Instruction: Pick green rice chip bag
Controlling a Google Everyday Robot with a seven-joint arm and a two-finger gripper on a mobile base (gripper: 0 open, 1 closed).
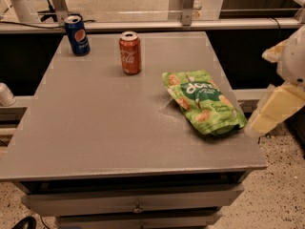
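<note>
Green and crinkly, the green rice chip bag (205,101) lies flat on the right side of the grey table (95,128), right of the frame's centre, its lower end near the table's right edge. Nothing touches it. Just beyond that edge, at the right border of the frame, hangs the pale gripper (280,103), apart from the bag; it is spread wide open. Up and left of the bag stands a red cola can (130,52), and further left, near the far corner, a blue cola can (77,35).
</note>
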